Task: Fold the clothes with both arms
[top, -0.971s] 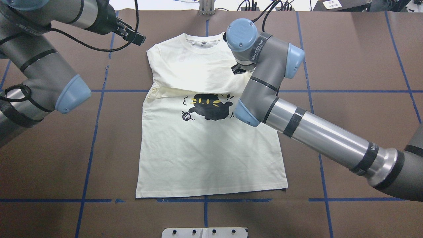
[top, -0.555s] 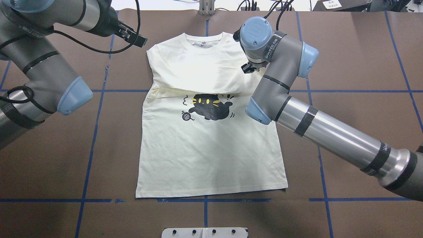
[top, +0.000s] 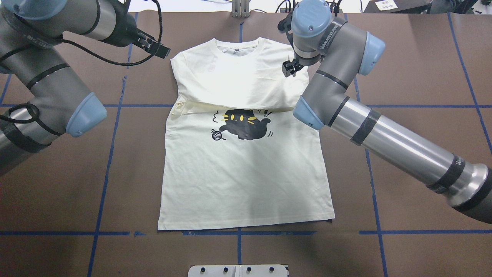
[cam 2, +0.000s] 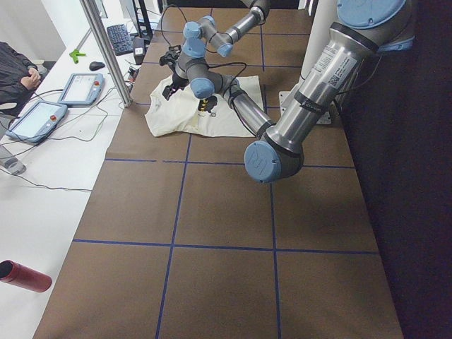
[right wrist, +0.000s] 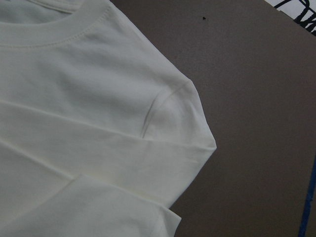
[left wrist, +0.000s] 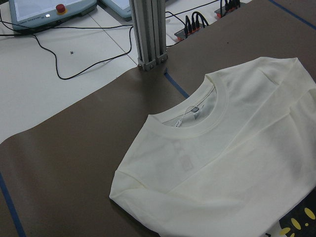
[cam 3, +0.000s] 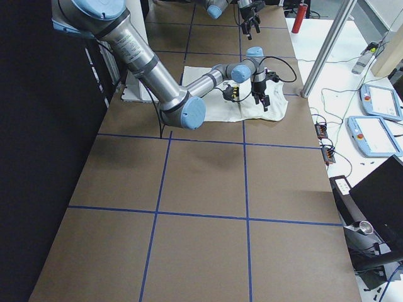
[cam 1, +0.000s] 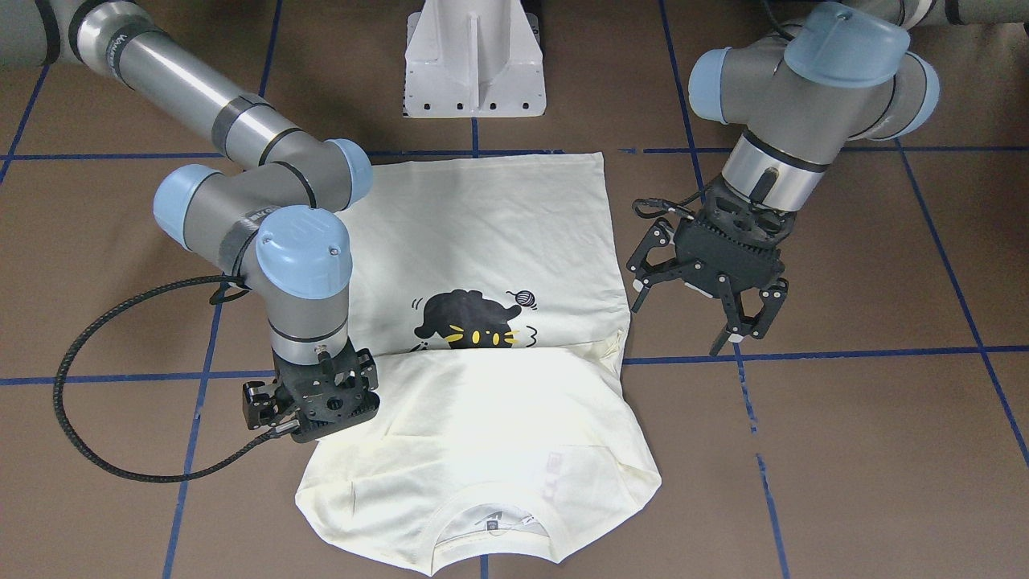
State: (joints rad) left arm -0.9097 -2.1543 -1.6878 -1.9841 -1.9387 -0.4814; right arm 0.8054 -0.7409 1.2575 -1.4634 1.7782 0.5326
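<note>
Bare brown table (top: 403,77) lies open on both sides of the T-shirt (top: 242,173). The right arm (top: 334,88) hangs over one shoulder; an aluminium post (left wrist: 148,34) stands beyond the collar.

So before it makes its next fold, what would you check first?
1. Left pincer open: ok, spread wide beside the shirt, not touching it.
2. Right pincer open: ok, its tips are spread apart.
3. Right pincer at the shirt's shoulder: ok, it sits at that edge.
4. Shirt flat: ok, lower half smooth; one fold edge lies across the top of the cat print.
5. Arms apart: ok, left arm and right arm come in from opposite sides.
</note>
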